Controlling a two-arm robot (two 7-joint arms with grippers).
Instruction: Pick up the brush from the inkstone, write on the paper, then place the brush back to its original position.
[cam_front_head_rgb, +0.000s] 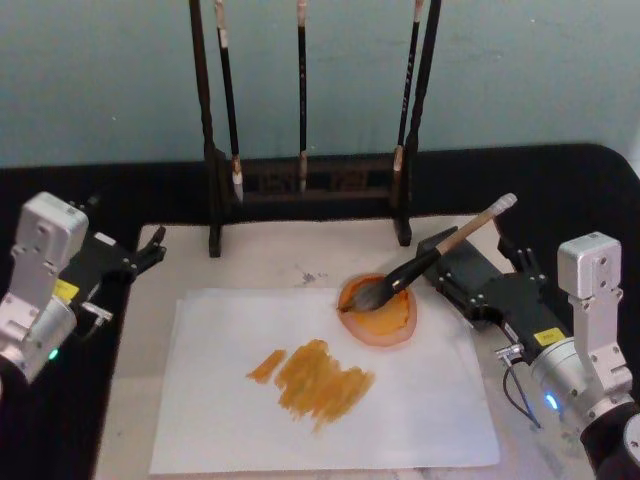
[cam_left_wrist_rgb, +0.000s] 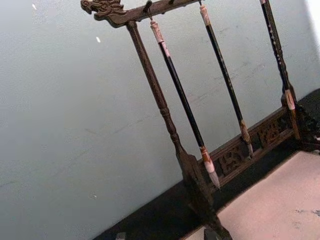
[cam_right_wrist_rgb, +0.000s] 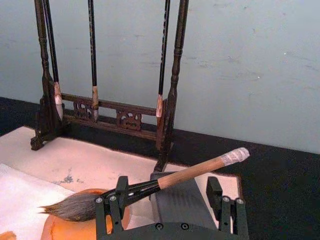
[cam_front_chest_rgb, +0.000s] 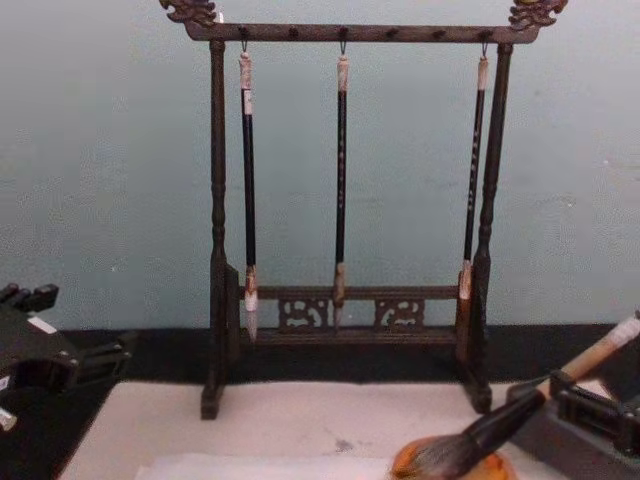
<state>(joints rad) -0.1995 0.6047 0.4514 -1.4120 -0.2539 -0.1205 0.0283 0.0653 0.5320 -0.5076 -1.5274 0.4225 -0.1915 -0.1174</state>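
We are seeing the brush (cam_front_head_rgb: 425, 265) showing a smooth tan wooden handle, white-wrapped end and bushy grey bristles, resting on the glossy orange inkstone (cam_front_head_rgb: 380, 311). The matt off-white paper (cam_front_head_rgb: 320, 400) is lying flat, and the dark carved wooden rack (cam_front_chest_rgb: 345, 310) is looking faintly polished.

We see soft, even, fairly dim light with faint shadows and no glare; everything looks slightly blurred, and the pale teal wall (cam_front_chest_rgb: 100, 200) shows grainy mottling.

Brush (cam_front_head_rgb: 430, 262) resting bristles-down in orange inkstone (cam_front_head_rgb: 380, 310) at paper's (cam_front_head_rgb: 420, 400) far right edge, orange strokes mid-sheet, both grippers parked at bench sides.
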